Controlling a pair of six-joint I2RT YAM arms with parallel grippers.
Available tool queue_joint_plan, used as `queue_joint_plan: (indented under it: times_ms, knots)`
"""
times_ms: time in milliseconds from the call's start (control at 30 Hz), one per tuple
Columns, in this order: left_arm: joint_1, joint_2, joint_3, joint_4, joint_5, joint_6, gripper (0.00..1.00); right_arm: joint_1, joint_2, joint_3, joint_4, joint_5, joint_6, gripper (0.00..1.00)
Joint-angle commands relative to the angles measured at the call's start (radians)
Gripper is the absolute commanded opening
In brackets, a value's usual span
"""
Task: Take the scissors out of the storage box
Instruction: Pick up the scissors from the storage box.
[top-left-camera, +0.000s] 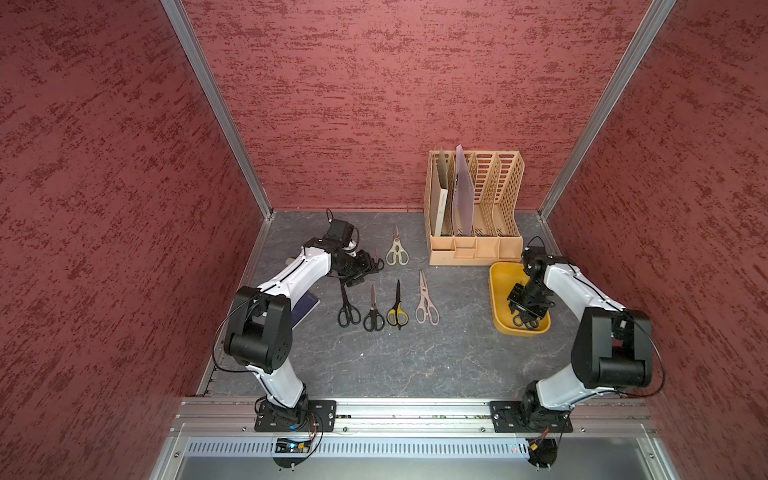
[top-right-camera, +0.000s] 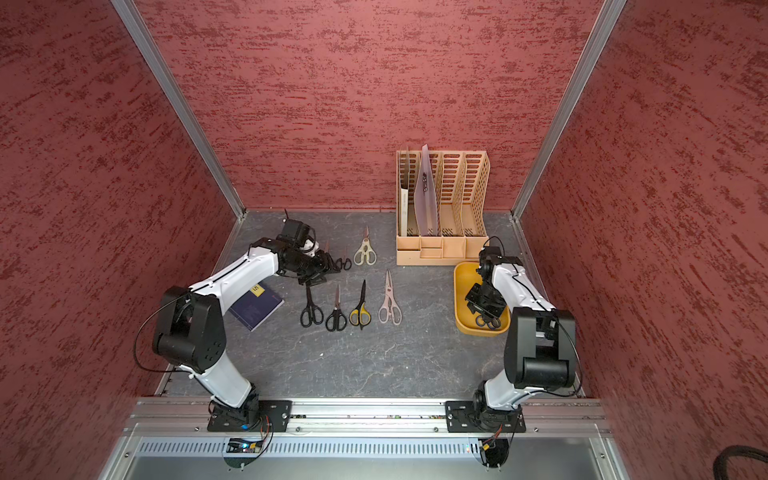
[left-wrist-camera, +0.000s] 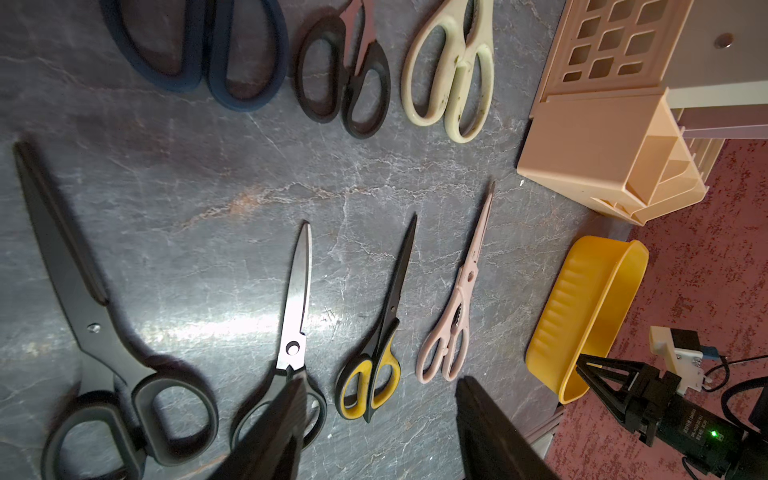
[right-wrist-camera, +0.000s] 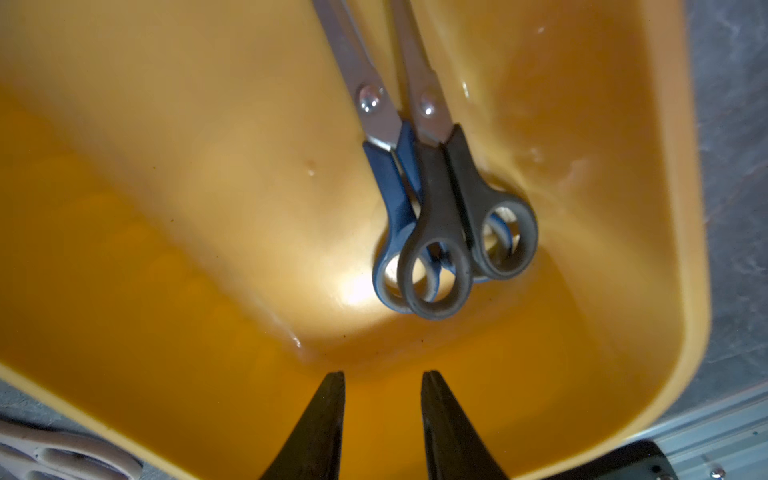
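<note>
Seven scissors (top-left-camera: 398, 309) lie outside the storage box (right-wrist-camera: 166, 208); two pairs (right-wrist-camera: 440, 208) are left inside. The right gripper (right-wrist-camera: 382, 376) above them is spread, empty; the left gripper (left-wrist-camera: 382, 382) also spread.

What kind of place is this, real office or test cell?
Probably a robot test cell, not an office: red textured wall panels in aluminium framing, left arm and right arm bolted to a front rail, and props, a file organizer and scissors, on a stone-look tabletop.
</note>
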Motion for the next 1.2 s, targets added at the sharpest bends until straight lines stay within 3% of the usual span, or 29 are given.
queue_joint_plan:
  times_ms: [0, 833, 1000, 1167]
  knots:
    - [0.001, -0.034, -0.019, -0.001, -0.007, 0.015, 0.61, -0.013, 0.02, -0.006, 0.05, 0.056, 0.011, 0.34]
    - [-0.011, -0.066, -0.039, -0.014, -0.041, -0.021, 0.61, -0.039, 0.097, -0.05, 0.14, 0.082, -0.036, 0.26]
    - [-0.013, -0.064, -0.034, -0.01, -0.041, -0.024, 0.61, -0.041, 0.092, -0.051, 0.147, 0.076, -0.039, 0.11]
    - [-0.013, -0.059, -0.031, -0.006, -0.038, -0.026, 0.61, -0.041, 0.052, -0.016, 0.12, 0.068, -0.055, 0.03]
